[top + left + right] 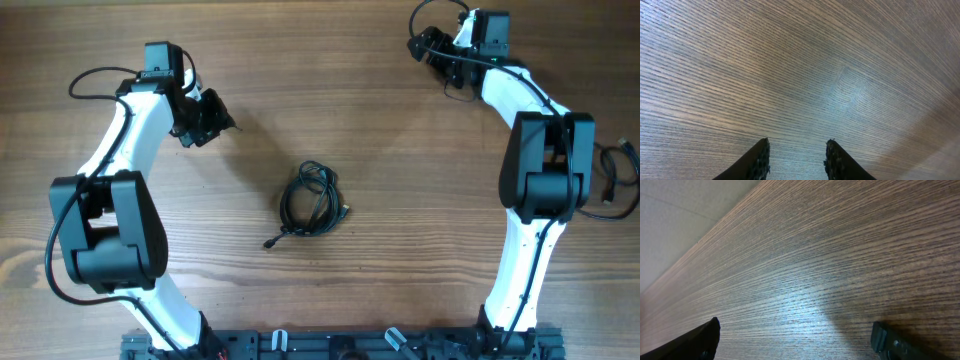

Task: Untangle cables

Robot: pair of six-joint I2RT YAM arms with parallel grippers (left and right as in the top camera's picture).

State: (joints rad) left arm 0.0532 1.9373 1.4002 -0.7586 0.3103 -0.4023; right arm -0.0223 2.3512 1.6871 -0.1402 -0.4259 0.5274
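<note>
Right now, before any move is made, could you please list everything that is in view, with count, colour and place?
cables: two bundles, number of cords unclear, black, one at table centre, one at right edge
table: one, brown wood, under everything
rail: one, black, near edge, by the arm bases
left arm: one, white and black, left side
right arm: one, white and black, right side
left pincer: one, black, open, empty, over bare wood
right pincer: one, black, wide open, empty, far right
</note>
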